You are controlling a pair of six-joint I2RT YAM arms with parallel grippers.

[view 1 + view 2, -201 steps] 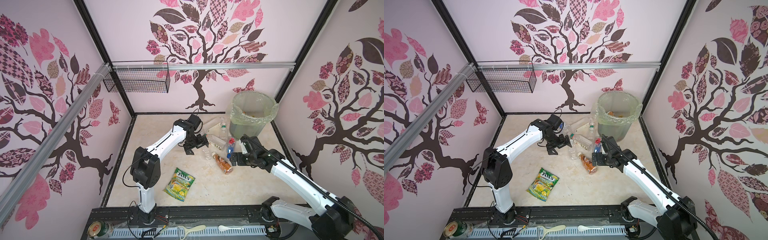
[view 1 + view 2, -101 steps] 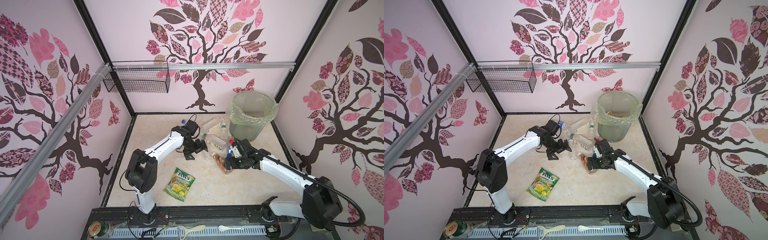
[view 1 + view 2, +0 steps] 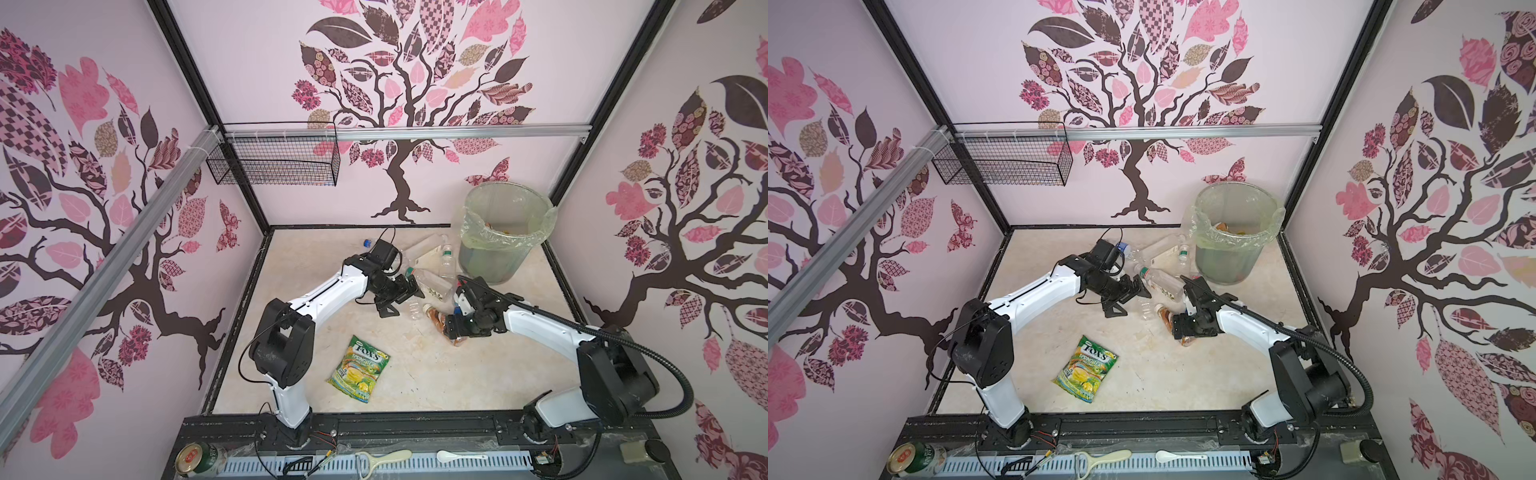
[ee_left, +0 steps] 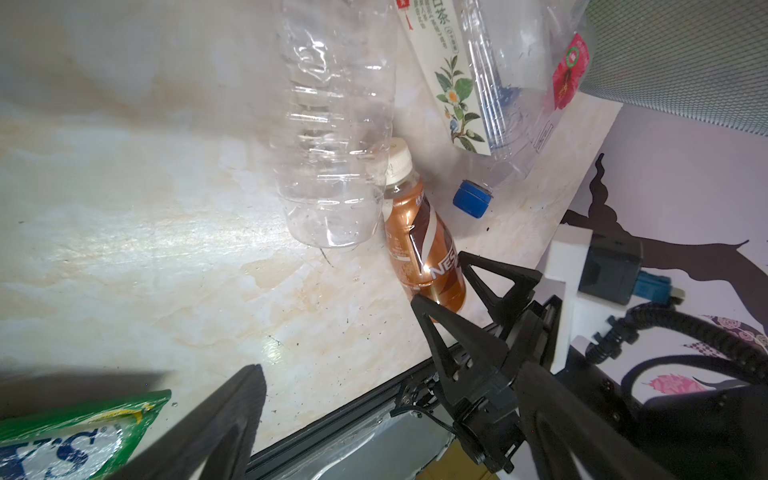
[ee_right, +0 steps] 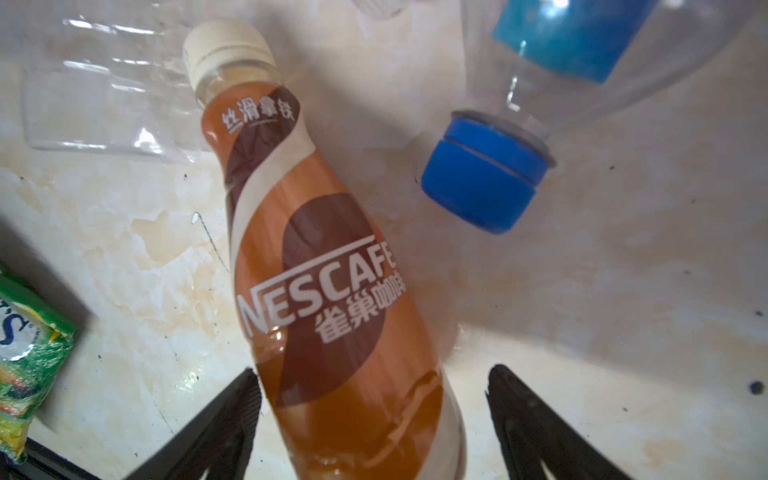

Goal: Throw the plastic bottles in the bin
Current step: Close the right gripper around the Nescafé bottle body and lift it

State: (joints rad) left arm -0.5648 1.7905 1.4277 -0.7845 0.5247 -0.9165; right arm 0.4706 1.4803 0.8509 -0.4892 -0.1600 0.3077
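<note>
A brown Nescafe bottle [image 5: 332,270] with a cream cap lies on the floor [image 3: 436,318] [image 3: 1165,318]. My right gripper [image 5: 374,374] [image 3: 455,328] is down over its lower body, one finger on each side, open, with a gap on one side. Beside it lie a crushed clear bottle [image 4: 332,145] and a clear bottle with a blue cap [image 5: 482,174]. More clear plastic bottles [image 3: 432,284] lie between the arms and the bin [image 3: 490,262] [image 3: 1225,266], which stands at the back right. My left gripper [image 3: 399,297] [image 4: 395,395] hovers open and empty beside the pile.
A green-yellow Fox's candy bag [image 3: 359,368] lies flat on the floor nearer the front. A black wire basket [image 3: 274,160] hangs on the back left rail. A metal can [image 3: 193,457] and white spoons sit on the front rail. Walls enclose three sides.
My right arm has come down and forward until its fingers straddle the brown bottle, and its jaws have narrowed slightly. The left gripper has dropped a little towards the clear bottles.
</note>
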